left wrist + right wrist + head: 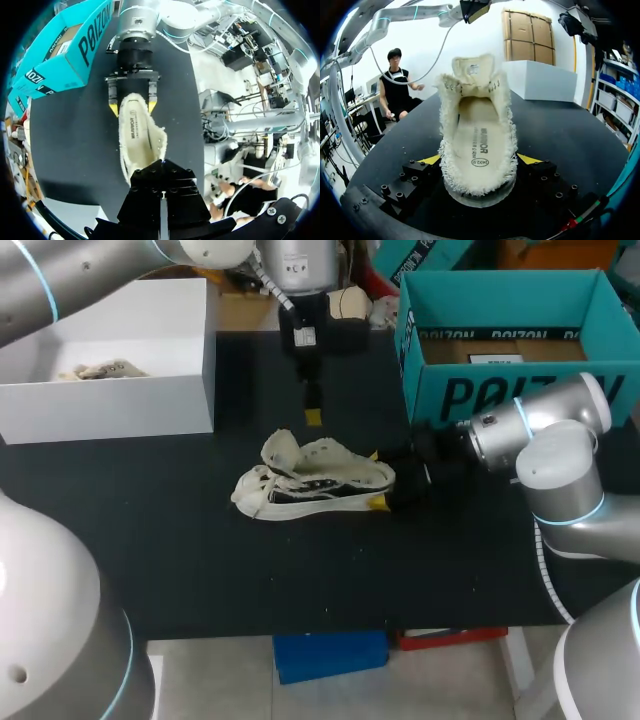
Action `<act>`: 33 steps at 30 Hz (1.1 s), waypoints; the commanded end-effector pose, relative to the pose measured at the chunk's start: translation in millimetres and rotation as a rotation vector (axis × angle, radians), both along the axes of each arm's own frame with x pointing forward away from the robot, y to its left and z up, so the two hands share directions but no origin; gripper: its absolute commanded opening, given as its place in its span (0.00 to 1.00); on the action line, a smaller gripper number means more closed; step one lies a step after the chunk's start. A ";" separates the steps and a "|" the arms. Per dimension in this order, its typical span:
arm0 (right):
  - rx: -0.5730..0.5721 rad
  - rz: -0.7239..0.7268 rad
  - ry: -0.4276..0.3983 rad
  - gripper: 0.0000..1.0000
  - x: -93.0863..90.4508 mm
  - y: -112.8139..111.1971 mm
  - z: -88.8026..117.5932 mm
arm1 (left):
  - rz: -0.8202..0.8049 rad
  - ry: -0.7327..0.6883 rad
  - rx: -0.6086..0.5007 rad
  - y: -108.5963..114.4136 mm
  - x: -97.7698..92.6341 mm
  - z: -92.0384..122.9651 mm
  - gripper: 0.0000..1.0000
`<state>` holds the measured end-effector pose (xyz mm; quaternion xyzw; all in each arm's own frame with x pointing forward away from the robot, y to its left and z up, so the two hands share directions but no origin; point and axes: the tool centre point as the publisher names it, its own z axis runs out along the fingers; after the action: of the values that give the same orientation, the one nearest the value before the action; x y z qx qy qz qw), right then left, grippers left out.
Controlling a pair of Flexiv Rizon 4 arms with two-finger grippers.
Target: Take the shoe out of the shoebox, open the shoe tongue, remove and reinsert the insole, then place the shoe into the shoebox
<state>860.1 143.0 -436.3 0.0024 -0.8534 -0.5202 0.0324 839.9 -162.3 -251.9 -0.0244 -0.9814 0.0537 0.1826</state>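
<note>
Head view: the cream shoe point(315, 483) lies near the middle of the black bench point(200, 560), toe to the left and heel to the right. It is outside the teal shoebox point(500, 400), which stands at the far right. The right claw point(378, 480) pinches the heel, one yellow tip on each side. The left claw point(313, 417) hangs just beyond the shoe's far side, apart from it; it is pressed together. A white box point(110, 405) stands at the far left.

Left wrist view: the right claw's tips touch both sides of the heel. The insole point(136, 132) lies inside the shoe.

Right wrist view: the heel sits between this claw's tips. The tongue point(472, 70) stands raised at the far end.
</note>
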 end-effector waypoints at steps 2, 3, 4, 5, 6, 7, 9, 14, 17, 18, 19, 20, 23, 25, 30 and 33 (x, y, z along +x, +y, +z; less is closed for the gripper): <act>-0.001 -0.001 0.001 0.00 0.0 0.5 -1.5 | 0.023 -0.016 -0.058 7.5 -5.9 -2.1 0.00; -0.001 -0.001 0.001 0.00 0.0 0.5 -1.5 | 0.023 -0.016 -0.058 7.5 -5.9 -2.1 0.00; -0.001 -0.001 0.001 0.00 0.0 0.5 -1.5 | 0.023 -0.016 -0.058 7.5 -5.9 -2.1 0.00; -0.001 -0.001 0.001 0.00 0.0 0.5 -1.5 | 0.023 -0.016 -0.058 7.5 -5.9 -2.1 0.00; -0.001 -0.001 0.001 0.00 0.0 0.5 -1.5 | 0.023 -0.016 -0.058 7.5 -5.9 -2.1 0.00; -0.001 -0.001 0.001 0.00 0.0 0.5 -1.5 | 0.023 -0.016 -0.058 7.5 -5.9 -2.1 0.00; -0.001 -0.001 0.001 0.00 0.0 0.5 -1.5 | 0.046 -0.033 -0.050 9.0 -6.9 -5.5 0.00; -0.001 -0.001 0.001 0.00 0.0 0.5 -1.5 | 0.149 -0.078 -0.072 17.5 -6.5 -21.9 0.00; -0.001 -0.001 0.001 0.00 0.0 0.5 -1.5 | 0.173 -0.106 -0.086 18.4 -5.0 -27.9 0.00; -0.001 -0.001 0.001 0.00 0.0 0.5 -1.5 | 0.174 -0.113 -0.085 18.2 -3.4 -30.0 0.00; -0.001 -0.001 0.001 0.00 0.0 0.5 -1.5 | 0.176 -0.115 -0.091 18.0 -1.7 -32.4 0.00; -0.001 -0.001 0.001 0.00 0.0 0.5 -1.5 | 0.172 -0.112 -0.103 17.7 0.0 -34.5 0.00; -0.001 -0.001 0.001 0.00 0.0 0.5 -1.5 | 0.148 -0.115 -0.104 14.0 5.4 -41.2 0.00; -0.001 -0.001 0.001 0.00 0.0 0.5 -1.5 | 0.132 -0.121 -0.116 10.9 7.7 -44.5 0.00; -0.001 -0.001 0.001 0.00 0.0 0.5 -1.5 | 0.070 -0.128 -0.147 2.1 10.1 -53.4 0.00; -0.001 -0.001 0.001 0.00 0.0 0.5 -1.5 | 0.049 -0.128 -0.149 -0.9 11.6 -59.6 0.00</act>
<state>860.1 143.0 -436.3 0.0023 -0.8534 -0.5202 0.0324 846.9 -157.1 -303.1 -0.0146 -0.9851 0.1301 0.1111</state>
